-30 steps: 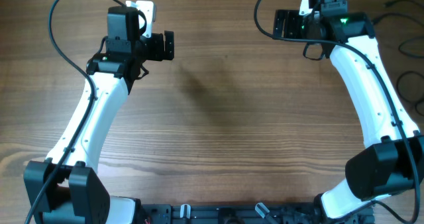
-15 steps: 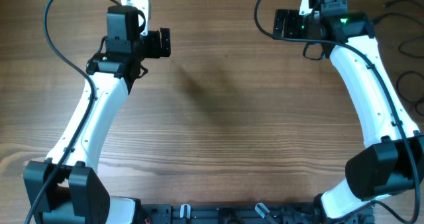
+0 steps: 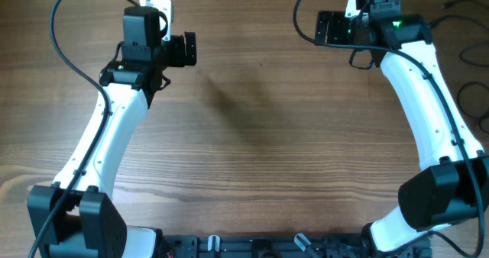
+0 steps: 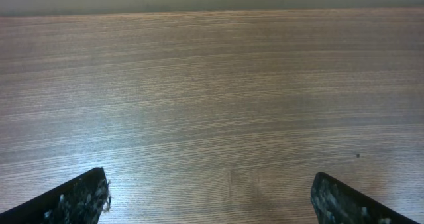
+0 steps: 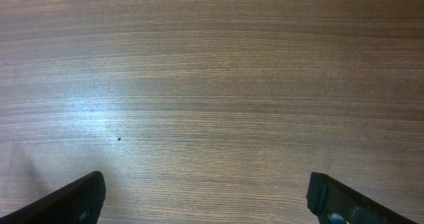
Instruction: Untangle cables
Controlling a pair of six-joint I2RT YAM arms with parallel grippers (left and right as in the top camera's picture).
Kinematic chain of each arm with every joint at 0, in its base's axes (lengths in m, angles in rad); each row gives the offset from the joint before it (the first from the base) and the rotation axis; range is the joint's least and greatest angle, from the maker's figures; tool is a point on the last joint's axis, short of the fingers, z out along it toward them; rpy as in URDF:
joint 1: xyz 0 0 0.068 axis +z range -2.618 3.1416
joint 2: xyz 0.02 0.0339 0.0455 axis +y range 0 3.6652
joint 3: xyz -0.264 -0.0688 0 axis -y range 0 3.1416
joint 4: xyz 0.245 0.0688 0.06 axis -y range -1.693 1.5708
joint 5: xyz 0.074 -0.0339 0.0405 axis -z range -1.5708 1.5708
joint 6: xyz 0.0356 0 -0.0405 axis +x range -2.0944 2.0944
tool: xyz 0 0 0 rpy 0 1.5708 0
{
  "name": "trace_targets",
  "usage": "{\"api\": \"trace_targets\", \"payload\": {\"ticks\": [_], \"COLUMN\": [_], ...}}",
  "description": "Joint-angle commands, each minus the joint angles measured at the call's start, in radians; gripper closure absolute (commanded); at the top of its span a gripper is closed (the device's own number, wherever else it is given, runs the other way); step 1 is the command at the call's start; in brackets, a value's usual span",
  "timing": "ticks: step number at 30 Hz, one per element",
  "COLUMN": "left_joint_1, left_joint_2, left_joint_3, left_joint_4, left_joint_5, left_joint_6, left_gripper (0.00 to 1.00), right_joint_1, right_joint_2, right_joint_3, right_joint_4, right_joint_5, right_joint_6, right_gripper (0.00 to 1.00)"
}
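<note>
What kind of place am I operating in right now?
Probably a robotics lab bench, not a home: a wood-grain table, a left arm and right arm based at its near edge, and thin black cords trailing at the right side.

No legible text, label, brand, number or sign on any surface in view.

The table (image 3: 252, 136) is viewed from straight above in the overhead view, from well back, so that the whole work area is taken in. Each wrist view is set just behind its own gripper and aimed forward and down, close over the wood: the left gripper (image 4: 212, 204), with its fingertips (image 4: 79, 197) at the lower corners, and the right gripper (image 5: 205, 201). The gripper fingers and the wood ahead of each gripper are shared with the overhead view.
</note>
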Motion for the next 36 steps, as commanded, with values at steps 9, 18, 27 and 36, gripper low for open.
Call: {"api": "trace_targets", "payload": {"ticks": [9,18,27,36], "left_joint_1": [0.002,0.002,0.002,0.002], "left_joint_2": [0.005,0.005,0.005,-0.048], "left_joint_3": [0.008,0.008,0.008,0.0], "left_joint_4": [0.003,0.003,0.003,-0.026], "left_joint_5": [-0.013,-0.013,-0.013,0.023], "left_joint_6": [-0.01,-0.01,-0.01,-0.071], "left_gripper": [0.0,0.0,0.0,0.0], "right_joint_1": [0.006,0.006,0.006,0.006], "right_joint_2": [0.018,0.018,0.018,0.018], "right_joint_3": [0.021,0.021,0.021,0.021], "right_joint_4": [0.001,0.001,0.002,0.002], "right_joint_5": [-0.02,-0.02,-0.02,-0.02], "right_joint_6": [0.011,0.011,0.01,0.011], "right_gripper": [0.0,0.0,0.0,0.01]}}
